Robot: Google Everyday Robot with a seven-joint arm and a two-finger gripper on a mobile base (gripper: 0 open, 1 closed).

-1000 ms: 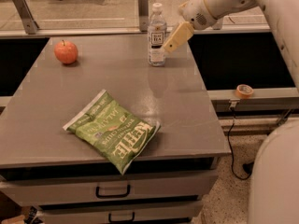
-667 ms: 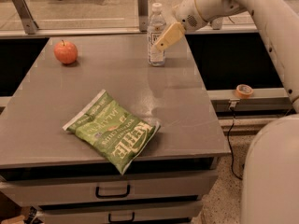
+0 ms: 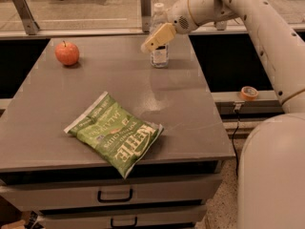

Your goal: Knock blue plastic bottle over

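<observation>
The blue plastic bottle [image 3: 160, 56] is a small clear bottle with a white cap. It stands upright near the far edge of the grey table [image 3: 119, 89], right of centre. My gripper [image 3: 155, 38] reaches in from the upper right on the white arm. Its tan tip lies across the bottle's middle and pokes out past its left side, hiding part of the label. The view does not show whether it is touching the bottle.
A red apple [image 3: 66, 53] sits at the table's far left. A green chip bag [image 3: 116, 133] lies near the front edge. A tape roll [image 3: 249, 93] rests on a ledge to the right. My white base [image 3: 274, 175] stands at the table's right side. Drawers sit below the tabletop.
My gripper has moved left, from the bottle's right side to across its front. The bottle still stands upright in the same place.
</observation>
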